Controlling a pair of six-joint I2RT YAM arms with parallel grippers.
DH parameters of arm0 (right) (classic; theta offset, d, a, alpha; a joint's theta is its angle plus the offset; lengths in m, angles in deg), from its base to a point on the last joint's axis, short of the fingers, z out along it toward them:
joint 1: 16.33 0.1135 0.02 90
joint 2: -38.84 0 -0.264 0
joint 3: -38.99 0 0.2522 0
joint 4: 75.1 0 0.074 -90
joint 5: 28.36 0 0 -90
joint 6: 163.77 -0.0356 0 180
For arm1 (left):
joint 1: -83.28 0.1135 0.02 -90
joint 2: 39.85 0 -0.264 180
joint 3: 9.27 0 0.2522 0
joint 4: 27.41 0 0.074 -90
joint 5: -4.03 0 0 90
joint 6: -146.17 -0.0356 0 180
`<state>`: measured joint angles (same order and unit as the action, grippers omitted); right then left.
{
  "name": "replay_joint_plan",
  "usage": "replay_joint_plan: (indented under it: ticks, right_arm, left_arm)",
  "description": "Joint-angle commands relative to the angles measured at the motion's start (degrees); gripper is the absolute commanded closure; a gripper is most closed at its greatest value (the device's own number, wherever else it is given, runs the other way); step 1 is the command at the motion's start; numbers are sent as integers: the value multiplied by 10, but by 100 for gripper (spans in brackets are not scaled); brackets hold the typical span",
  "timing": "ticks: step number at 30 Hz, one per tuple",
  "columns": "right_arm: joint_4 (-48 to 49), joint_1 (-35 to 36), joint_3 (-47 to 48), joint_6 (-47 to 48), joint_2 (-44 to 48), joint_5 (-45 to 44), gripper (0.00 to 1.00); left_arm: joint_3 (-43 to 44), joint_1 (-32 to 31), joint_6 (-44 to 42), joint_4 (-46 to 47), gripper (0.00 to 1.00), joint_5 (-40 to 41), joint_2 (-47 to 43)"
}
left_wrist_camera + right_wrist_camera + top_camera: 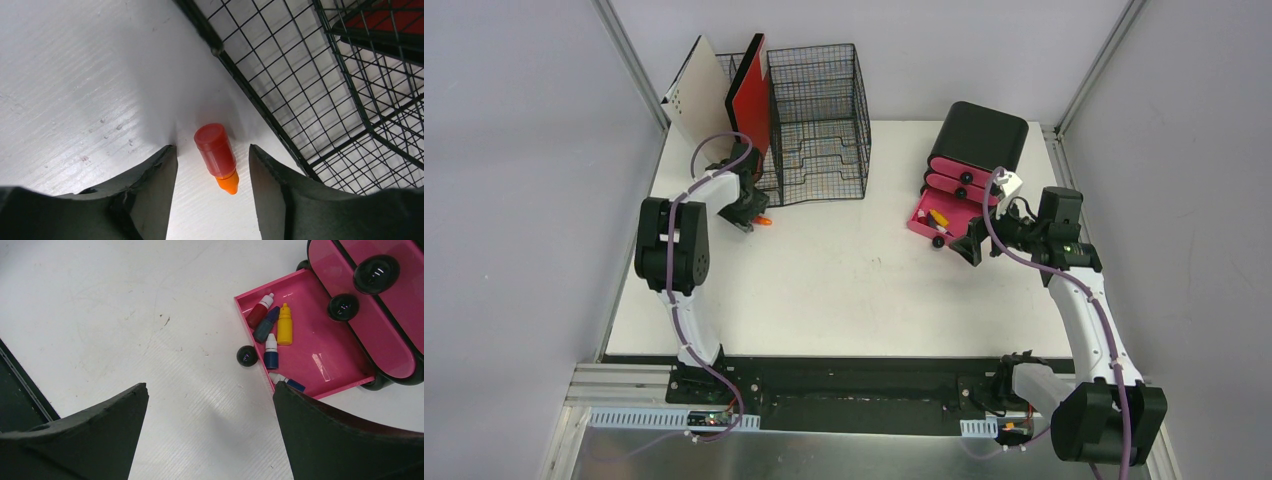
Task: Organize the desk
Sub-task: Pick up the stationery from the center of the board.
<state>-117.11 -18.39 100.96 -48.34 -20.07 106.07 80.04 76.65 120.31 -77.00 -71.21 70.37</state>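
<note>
desk [75, 75]; bottle [216, 150] between parted left jaws, beside organizer [819, 110]

on the desk [844, 290], a wire organizer [819, 120] is standing at the far left, with flat boards [724, 100] leaning at its left side. a small bottle [217, 152] is lying just in front of it, between the left gripper [211, 165] fingers. at the far right a drawer box [974, 150] is sitting, its lowest drawer [330, 355] sticking out frontward with several bottles [272, 325] lying in it.

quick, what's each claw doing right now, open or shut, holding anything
Left claw: open, straddling the red bottle lying on the desk, not gripping it.
Right claw: open, empty, above the desk near the pink drawer.
</note>
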Motion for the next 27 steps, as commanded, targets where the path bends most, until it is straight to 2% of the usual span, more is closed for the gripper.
replay_joint_plan:
  ticks: [1, 10, 15, 19, 23, 27]
  right_arm:
    - [5, -4, 19, 9, -1, 16, 1]
    - [6, -4, 19, 9, 1, 17, 1]
    - [6, -4, 19, 9, 1, 16, 1]
    - [4, -4, 20, 9, 2, 18, 1]
    - [-5, -5, 23, 11, 1, 33, 1]
    - [-34, -11, 31, 29, -8, 80, 1]
  left_arm:
    - [29, 7, 4, -36, 48, -11, 32]
    - [23, 7, -17, -53, 69, -17, 38]
    - [14, 6, -37, -52, 87, -29, 39]
    - [-28, 6, -50, -36, 100, -29, 1]
    - [-109, 5, -80, 25, 100, -49, -72]
    - [-222, 4, -114, 131, 100, -104, -168]
